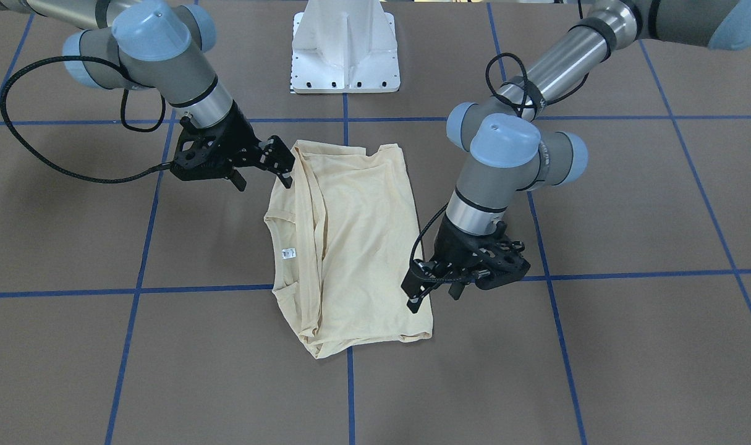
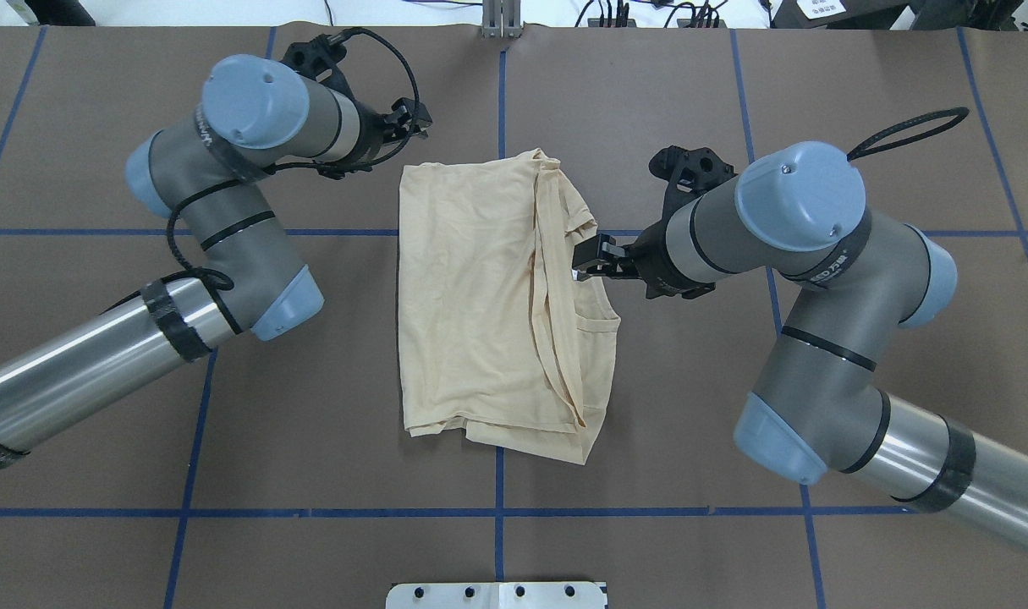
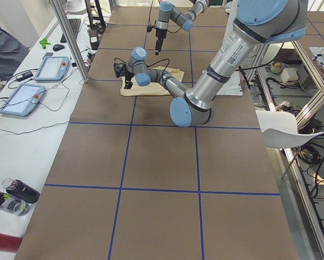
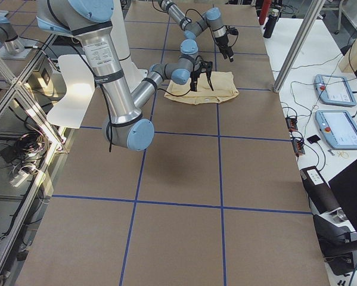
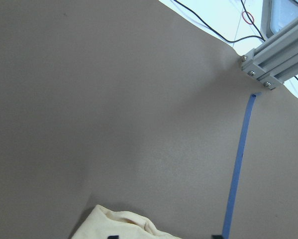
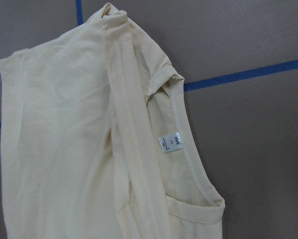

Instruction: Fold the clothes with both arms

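The clothes are one pale cream-yellow shirt (image 1: 356, 247) (image 2: 480, 304), lying folded into a rough rectangle in the middle of the table. Its collar and white neck label (image 6: 170, 143) face up, and no print shows. My right gripper (image 1: 263, 179) (image 2: 585, 258) hovers open at the collar-side edge, clear of the cloth. My left gripper (image 1: 434, 298) (image 2: 416, 123) stands open at the opposite corner, on the operators' side. In the left wrist view that shirt corner (image 5: 124, 224) and the tips of two wide-apart fingers (image 5: 112, 237) show.
The white pedestal base (image 1: 345, 49) stands behind the shirt on the robot's side. Blue tape lines (image 2: 497, 512) grid the brown table. An aluminium frame post (image 5: 275, 55) rises at the far edge. Tablets (image 3: 21, 97) and bottles (image 3: 13, 195) lie on a side bench.
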Controlling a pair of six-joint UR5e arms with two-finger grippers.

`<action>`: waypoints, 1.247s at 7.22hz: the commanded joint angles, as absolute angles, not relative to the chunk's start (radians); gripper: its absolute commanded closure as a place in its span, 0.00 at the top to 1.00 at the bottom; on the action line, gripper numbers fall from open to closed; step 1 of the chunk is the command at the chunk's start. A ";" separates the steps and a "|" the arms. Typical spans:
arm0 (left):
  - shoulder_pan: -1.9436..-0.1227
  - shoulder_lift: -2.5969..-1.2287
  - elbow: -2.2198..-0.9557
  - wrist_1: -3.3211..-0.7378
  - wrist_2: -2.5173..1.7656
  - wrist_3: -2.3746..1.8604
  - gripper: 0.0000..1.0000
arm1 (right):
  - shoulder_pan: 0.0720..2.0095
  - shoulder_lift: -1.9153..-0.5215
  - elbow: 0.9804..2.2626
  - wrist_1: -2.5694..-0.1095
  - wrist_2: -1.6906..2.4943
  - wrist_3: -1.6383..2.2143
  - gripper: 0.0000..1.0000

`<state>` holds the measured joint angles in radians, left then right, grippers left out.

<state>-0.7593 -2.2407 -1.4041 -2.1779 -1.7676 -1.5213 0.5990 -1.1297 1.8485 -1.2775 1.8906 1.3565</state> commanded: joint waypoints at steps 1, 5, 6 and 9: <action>-0.767 -2.094 -1.657 -2.047 -1.787 -1.425 1.00 | 0.470 -1.115 1.874 -1.382 1.717 1.279 1.00; -0.767 -2.045 -1.741 -2.013 -1.787 -1.425 1.00 | 0.296 -1.002 1.782 -1.585 1.505 1.082 1.00; -0.765 -2.045 -1.740 -2.013 -1.789 -1.425 1.00 | 0.296 -0.985 1.746 -1.586 1.500 1.071 1.00; -0.759 -2.045 -1.727 -2.014 -1.789 -1.427 1.00 | 0.298 -1.009 1.744 -1.589 1.503 1.042 1.00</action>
